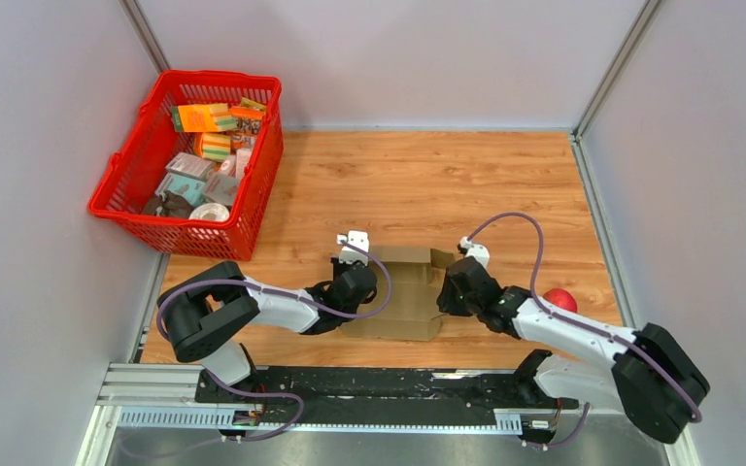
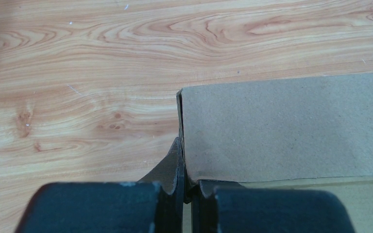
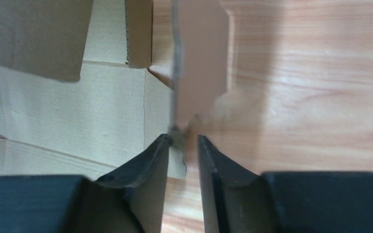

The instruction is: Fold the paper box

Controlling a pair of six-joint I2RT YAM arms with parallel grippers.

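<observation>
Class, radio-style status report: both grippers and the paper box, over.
Left gripper shut on paper box wall. Right gripper open, straddling a flap. Red ball lies clear.

The plain brown paper box (image 1: 403, 291) lies open and partly folded, the right end flap still lying low.

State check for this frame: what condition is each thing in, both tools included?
paper box: partly folded, top open, sitting on the table.
left tool: shut, pinching the box's wall edge.
right tool: jaws slightly apart, a flap edge between them, not clamped.
red basket: upright, holding printed packets.
red ball: resting on the table, untouched.
</observation>
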